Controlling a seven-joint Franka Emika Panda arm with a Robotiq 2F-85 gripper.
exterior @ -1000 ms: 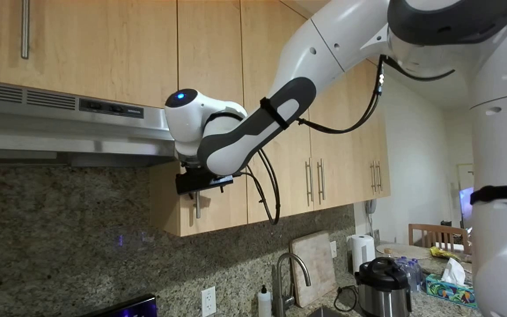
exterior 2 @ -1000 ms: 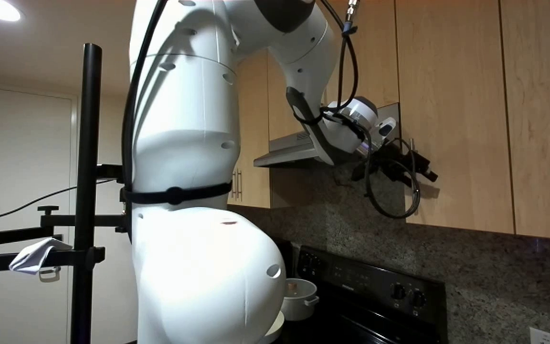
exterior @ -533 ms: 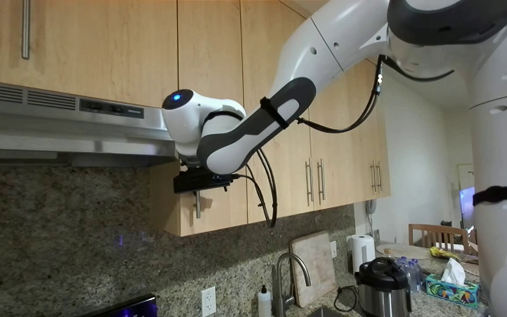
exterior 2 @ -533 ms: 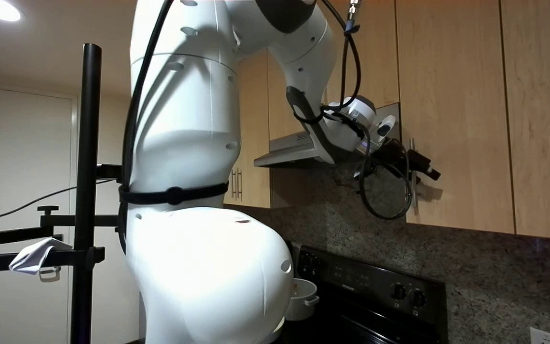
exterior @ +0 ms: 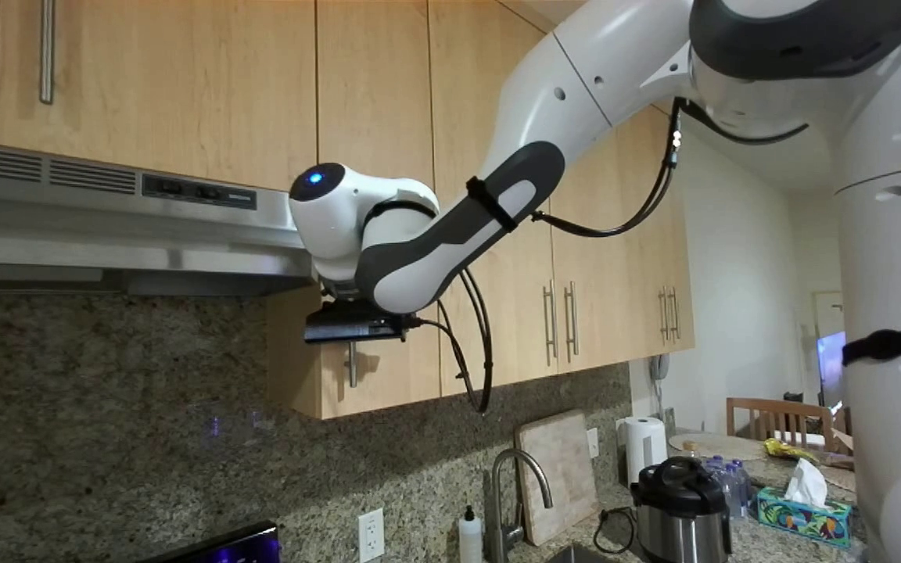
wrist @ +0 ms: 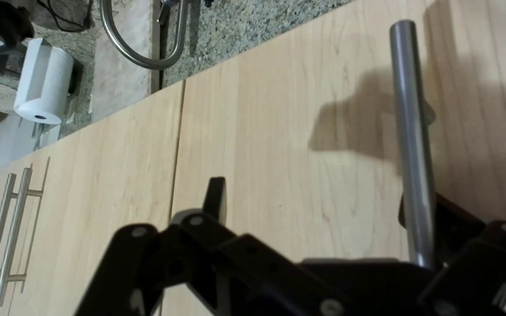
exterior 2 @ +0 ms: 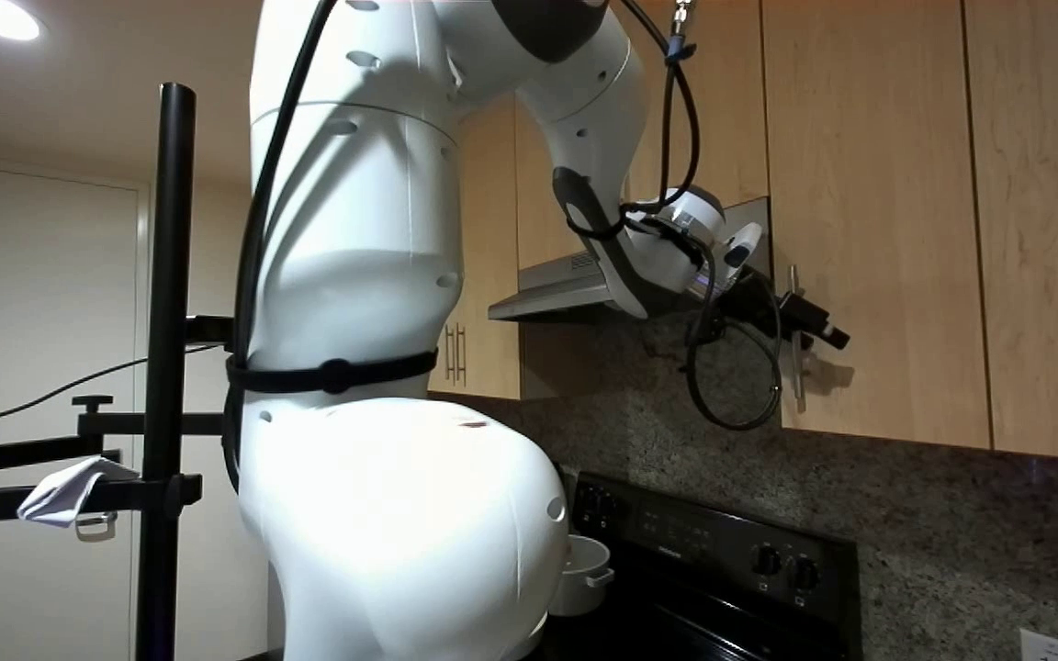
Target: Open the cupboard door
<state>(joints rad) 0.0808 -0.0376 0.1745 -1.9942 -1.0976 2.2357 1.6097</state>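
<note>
Kitchen wall: brown-grey speckled granite backsplash under a row of light maple upper cabinets, stainless steel range hood at the left side of an exterior view. Tall narrow light maple-wood cupboard door just right of the hood there, closed, flush with the maple panel next to it. Slim round silver bar handle mounted vertically, low by the door's left edge. White and dark grey robot arm crosses in front of the cabinets, hides part of the door. Black two-finger gripper at the handle, fingers spread wide, nothing clamped. Wrist view: one finger sits behind the bar, its edge showing past it; contact cannot be told. Opposite finger well apart from the bar, in front of the door. Further along, paired silver bar handles on adjoining maple doors. Below, speckled granite counter with silver and black pressure cooker, white paper towel roll, colourful patterned tissue box. Brushed metal gooseneck faucet near a pale rectangular board leaning on the backsplash. Black stove in an exterior view, white round pot at one end
</note>
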